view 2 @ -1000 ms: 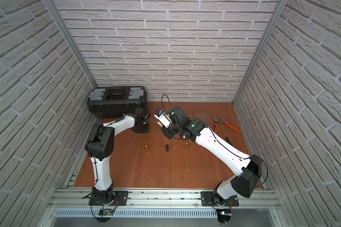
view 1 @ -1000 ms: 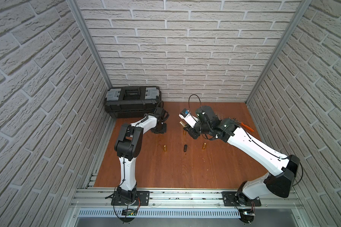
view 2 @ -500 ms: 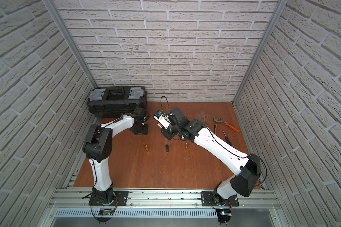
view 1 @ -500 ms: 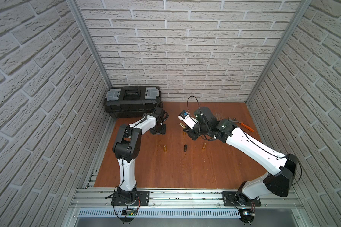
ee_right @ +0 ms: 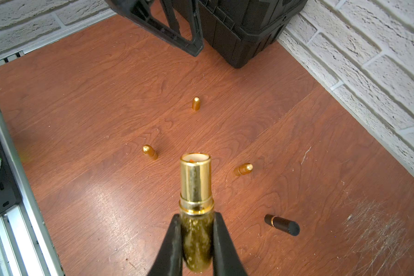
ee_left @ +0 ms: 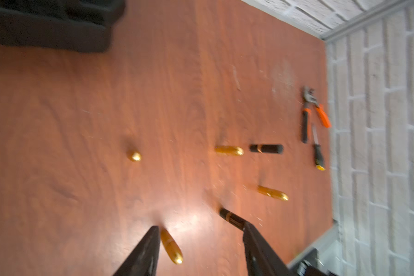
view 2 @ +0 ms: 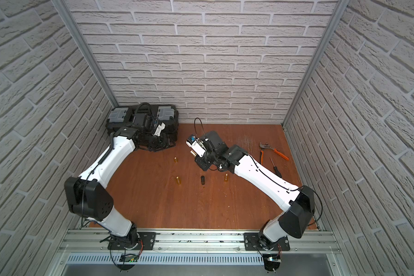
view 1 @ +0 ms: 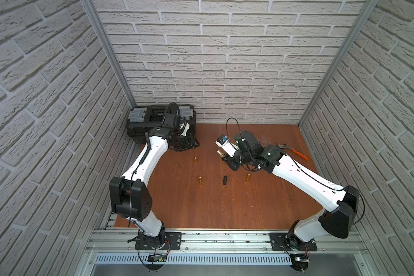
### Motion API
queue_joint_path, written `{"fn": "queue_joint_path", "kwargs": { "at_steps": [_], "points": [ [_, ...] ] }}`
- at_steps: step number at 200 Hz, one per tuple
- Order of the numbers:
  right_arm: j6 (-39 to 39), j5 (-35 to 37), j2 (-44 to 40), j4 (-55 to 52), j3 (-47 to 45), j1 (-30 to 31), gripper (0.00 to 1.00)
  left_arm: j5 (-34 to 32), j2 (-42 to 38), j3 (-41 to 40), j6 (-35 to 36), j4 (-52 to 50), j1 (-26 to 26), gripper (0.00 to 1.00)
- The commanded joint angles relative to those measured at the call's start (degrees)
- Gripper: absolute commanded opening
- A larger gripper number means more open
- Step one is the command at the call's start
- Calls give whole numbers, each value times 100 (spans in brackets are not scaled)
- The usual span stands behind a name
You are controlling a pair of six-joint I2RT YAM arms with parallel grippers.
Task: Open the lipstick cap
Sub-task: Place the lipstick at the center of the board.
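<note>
Uncapping looks done: my right jaws clamp the lipstick, top bare; left jaws gape empty near table's back-left corner. Next: pass it to my left jaws.

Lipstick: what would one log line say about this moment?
right gripper: shut on lipstick | lipstick: uncapped | left gripper: open, empty | black lipstick: standing on table

Four gold lipsticks, two black lipsticks, one each: gold cap, pliers, screwdriver, toolbox.
</note>
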Motion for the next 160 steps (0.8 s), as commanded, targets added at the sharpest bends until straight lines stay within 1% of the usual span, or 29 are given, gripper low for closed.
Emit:
{"fn": "queue_joint_path", "kwargs": {
  "at_steps": [1,30,54,108,160],
  "points": [
    [19,-85,149,214,113,56,3,1142,-384,-212,-97,-128,-12,59],
    [7,-142,253,244,252,100,3,1666,-685,-403,-223,88,-12,60],
    [57,-251,344,282,369,130,3,1927,-836,-473,-171,98,-108,60],
    [-19,-199,698,166,720,240,3,2105,-835,-552,9,-4,-393,60],
    [-38,-156,737,159,718,295,3,2042,-653,-425,79,-98,-434,59]
  ]
}}
